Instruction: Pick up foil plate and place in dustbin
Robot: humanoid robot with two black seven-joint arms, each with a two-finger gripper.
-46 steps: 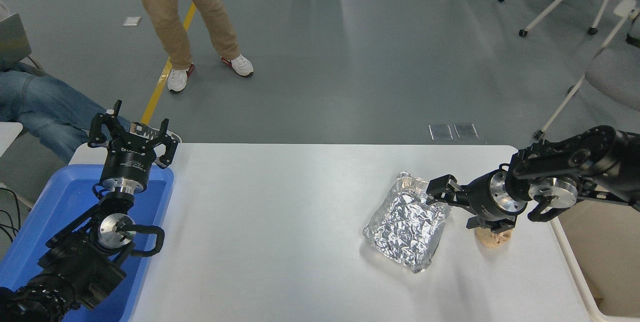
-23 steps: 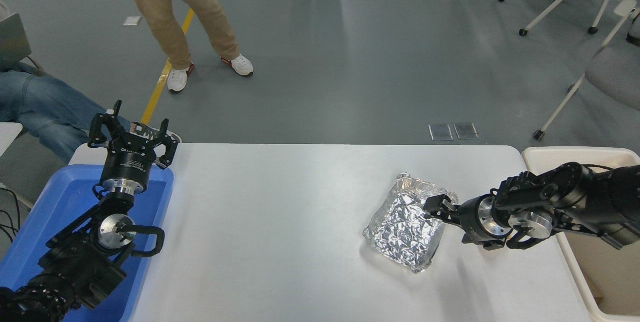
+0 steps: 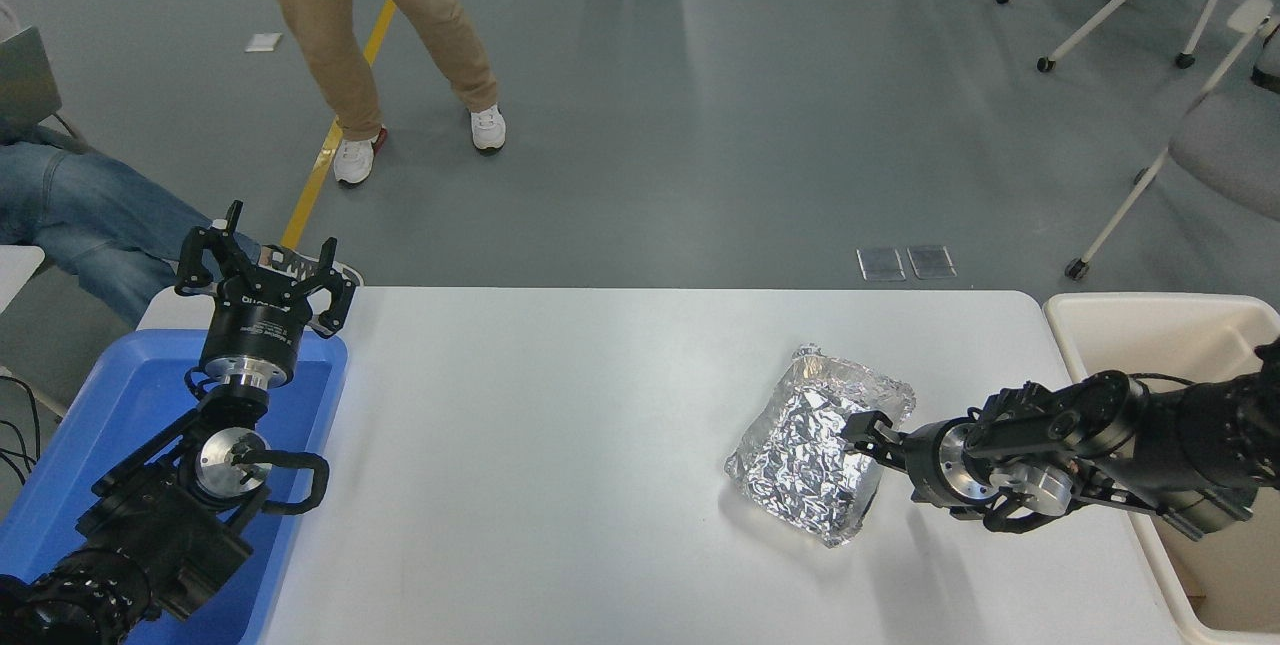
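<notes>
While the left gripper (image 3: pixel 262 270) sits open over the blue tray (image 3: pixel 120 405), the right gripper (image 3: pixel 862 433) reaches the foil plate (image 3: pixel 815 440) near the table's (image 3: pixel 560 445) right edge; whether its jaws are open or closed cannot be told. The dustbin (image 3: pixel 1150 330) stands beside that edge.

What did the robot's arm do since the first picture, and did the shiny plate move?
The right end effector came almost straight down to low over the foil plate's right edge. A tan paper ball seen under the arm before is now hidden. The plate has not moved and is not lifted yet. The left end effector stayed parked over the blue tray; the dustbin stayed too.
</notes>
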